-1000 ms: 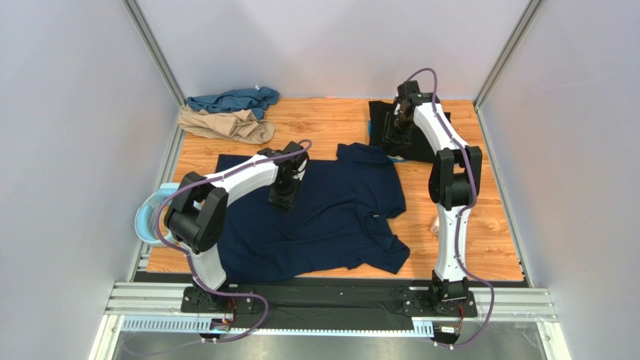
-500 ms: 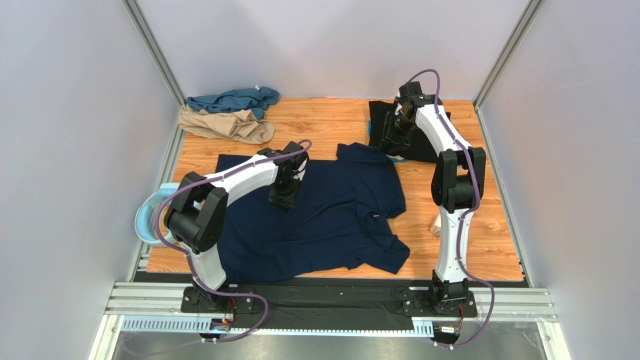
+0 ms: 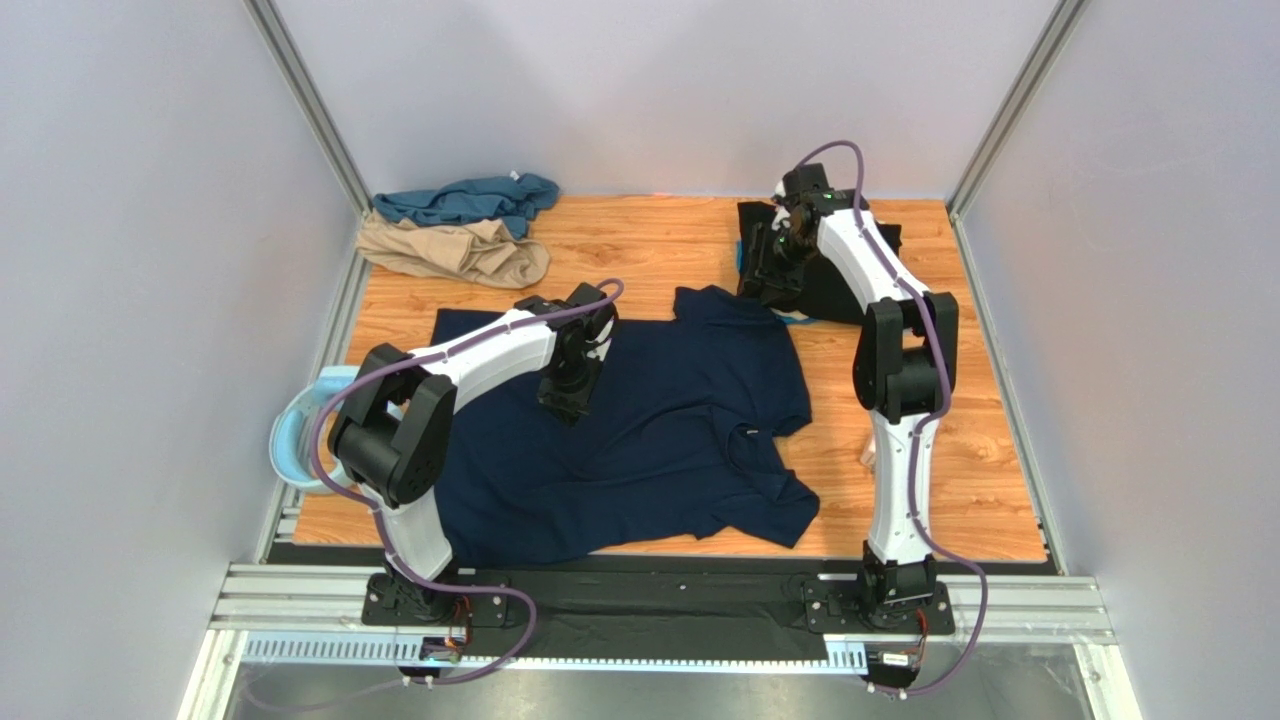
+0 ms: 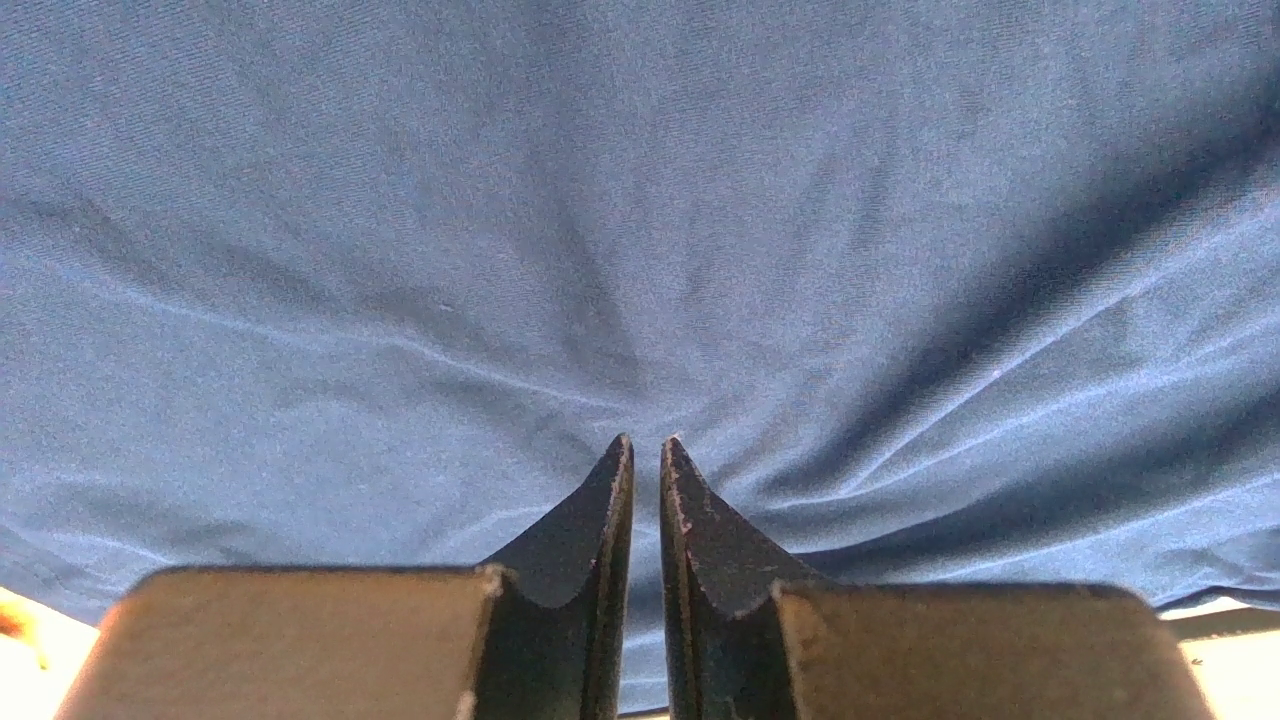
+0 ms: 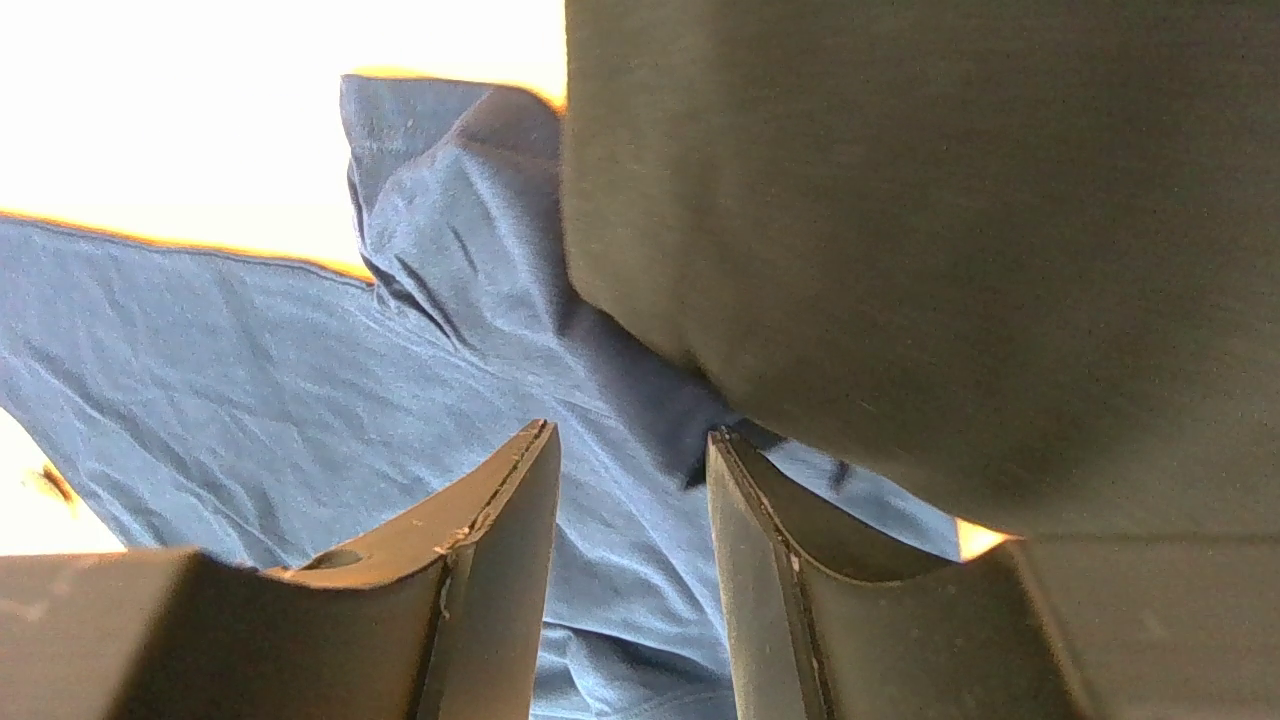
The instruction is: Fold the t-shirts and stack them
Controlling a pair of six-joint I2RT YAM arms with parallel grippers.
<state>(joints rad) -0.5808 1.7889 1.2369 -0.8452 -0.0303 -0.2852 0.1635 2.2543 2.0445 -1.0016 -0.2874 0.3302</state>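
The dark navy t-shirt (image 3: 661, 435) lies spread across the middle of the wooden table. My left gripper (image 3: 568, 393) presses down on its left half. In the left wrist view its jaws (image 4: 646, 446) are nearly together, with creases in the navy cloth (image 4: 631, 225) running into the tips. The black t-shirt (image 3: 842, 293) lies at the back right. My right gripper (image 3: 766, 273) hangs over its left edge, open, with nothing between the fingers (image 5: 631, 438). Below them show the navy cloth (image 5: 301, 375) and the black cloth (image 5: 932, 225). The teal t-shirt (image 3: 466, 198) and the tan t-shirt (image 3: 451, 252) lie bunched at the back left.
A pale blue plastic ring (image 3: 289, 438) sits at the table's left edge. A small pale object (image 3: 869, 455) lies by the right arm. Grey walls close in the table on three sides, and a metal rail (image 3: 661, 600) runs along the front.
My right gripper has shifted a little left over the black t-shirt's edge and its jaws have widened slightly. The left arm and the navy t-shirt have not moved.
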